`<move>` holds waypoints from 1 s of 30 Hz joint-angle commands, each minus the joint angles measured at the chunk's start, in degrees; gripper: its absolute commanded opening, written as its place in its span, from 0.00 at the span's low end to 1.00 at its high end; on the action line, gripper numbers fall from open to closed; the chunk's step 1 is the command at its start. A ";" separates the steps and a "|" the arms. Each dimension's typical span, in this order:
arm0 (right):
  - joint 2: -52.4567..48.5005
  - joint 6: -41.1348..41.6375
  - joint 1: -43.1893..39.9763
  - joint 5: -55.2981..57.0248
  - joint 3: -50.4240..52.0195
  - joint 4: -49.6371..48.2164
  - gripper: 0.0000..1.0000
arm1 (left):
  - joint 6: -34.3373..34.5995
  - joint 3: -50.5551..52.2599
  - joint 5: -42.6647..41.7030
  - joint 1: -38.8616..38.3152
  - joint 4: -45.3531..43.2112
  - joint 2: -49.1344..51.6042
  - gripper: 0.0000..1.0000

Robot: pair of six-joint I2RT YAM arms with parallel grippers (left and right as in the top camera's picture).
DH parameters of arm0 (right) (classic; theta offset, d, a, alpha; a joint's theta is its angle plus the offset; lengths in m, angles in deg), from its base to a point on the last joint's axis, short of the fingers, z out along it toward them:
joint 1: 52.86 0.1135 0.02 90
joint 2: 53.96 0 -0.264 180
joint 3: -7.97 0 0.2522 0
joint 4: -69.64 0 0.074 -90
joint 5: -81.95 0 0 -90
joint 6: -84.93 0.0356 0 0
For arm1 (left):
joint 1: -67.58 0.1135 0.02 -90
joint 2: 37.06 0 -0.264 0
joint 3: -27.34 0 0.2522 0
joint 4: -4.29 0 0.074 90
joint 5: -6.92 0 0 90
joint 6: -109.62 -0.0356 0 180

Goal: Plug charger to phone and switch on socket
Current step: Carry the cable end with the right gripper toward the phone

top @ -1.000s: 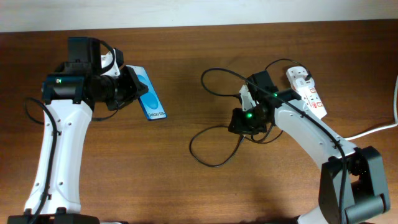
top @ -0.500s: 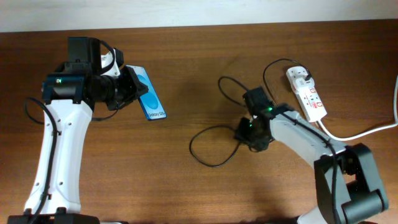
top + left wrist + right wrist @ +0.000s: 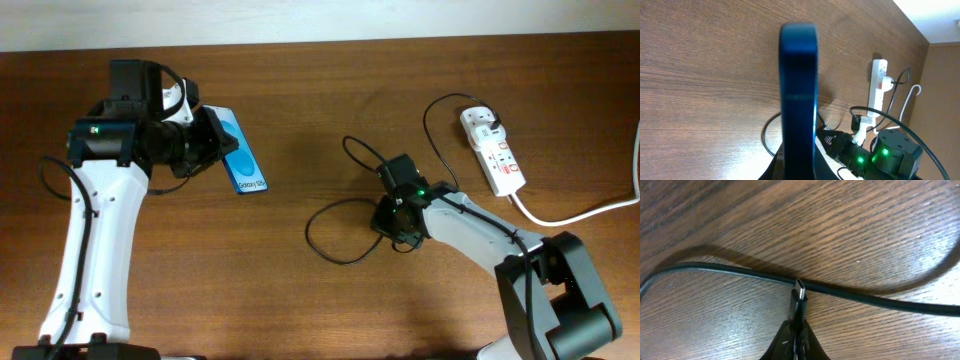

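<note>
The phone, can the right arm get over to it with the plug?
Probably yes. The right gripper is shut on the charger near its plug tip. Only a loop of its cable lies between it and the phone, which the left gripper holds up off the wood. The charger's slack loops might drag a bit.

overhead looks down; right wrist shares the charger (image 3: 799, 289).

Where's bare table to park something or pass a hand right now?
Bare: the strip between the phone and the charger loops, running to the far edge; and the near patch between the left arm and right arm, below the loops. Crowded: right side, where the right gripper, charger loops, socket and white cord bunch.
</note>
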 commanded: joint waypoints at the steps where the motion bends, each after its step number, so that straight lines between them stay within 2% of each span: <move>1: 1.18 -4.55 0.15 -1.60 2.32 -0.37 0.04 | -0.96 -1.70 -1.42 0.04 -0.09 -0.11 0.00; 3: 7.56 -8.13 0.15 -3.54 2.29 -0.48 0.04 | -0.94 -1.70 -1.49 0.04 -0.04 -0.11 0.00; 6: 17.70 -18.16 0.15 -12.31 2.32 -0.96 0.04 | -0.94 -1.70 -1.49 0.04 0.15 -0.11 0.00; 9: 22.64 -25.35 0.15 -20.79 2.32 -0.83 0.04 | -0.94 -1.70 -1.51 0.04 0.09 -0.11 0.00; 14: 22.64 -31.61 2.01 -27.43 2.34 -0.42 0.04 | -0.94 -1.70 -2.54 0.04 -0.11 -0.11 0.00; 19: 22.64 -33.14 6.36 -27.39 2.34 -0.59 0.04 | -0.94 -1.70 -2.54 0.04 -0.31 -0.11 0.00; 22: 22.64 -33.40 6.54 -27.52 2.34 -0.57 0.04 | -0.94 -1.70 -2.56 0.04 -0.31 -0.11 0.00; 27: 22.64 -39.93 6.54 -31.47 2.34 -0.57 0.04 | -0.85 -1.70 -3.67 0.02 -0.28 -0.11 0.00; 30: 22.64 -42.69 6.54 -31.43 2.34 -0.55 0.04 | 1.86 -1.70 -3.85 -0.39 -0.04 -0.11 0.00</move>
